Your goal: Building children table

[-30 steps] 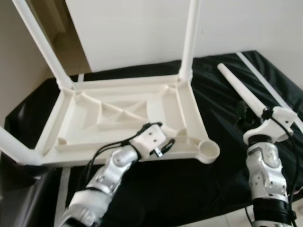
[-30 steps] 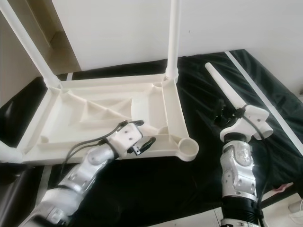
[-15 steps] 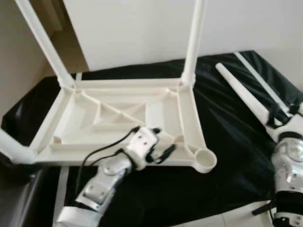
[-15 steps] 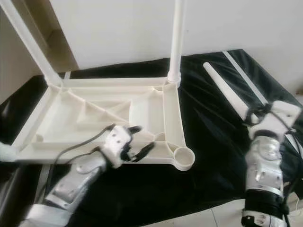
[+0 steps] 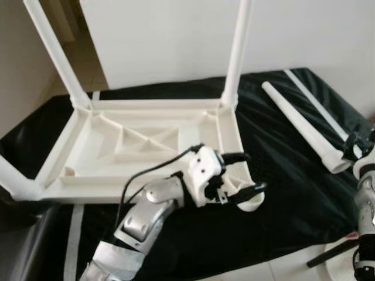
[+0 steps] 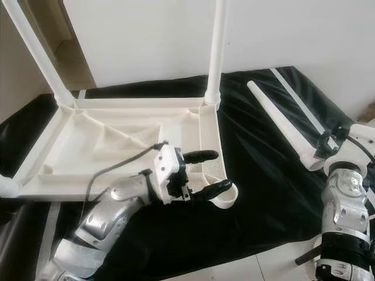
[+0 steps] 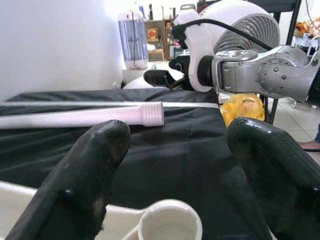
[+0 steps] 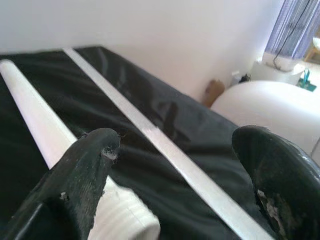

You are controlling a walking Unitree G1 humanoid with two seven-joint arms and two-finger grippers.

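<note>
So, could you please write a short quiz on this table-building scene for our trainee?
1. True or false: the loose leg lies on the black cloth.
2. How many legs already stand on the upturned table?
3. Which tool brackets the empty socket? A) left tool B) right tool

Key: 1 true; 2 three, at the two far corners and the near left corner; 3 A, with fingers open.

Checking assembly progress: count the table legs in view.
4: two upright at the far corners, one at the near-left corner, one loose on the black cloth.
</note>
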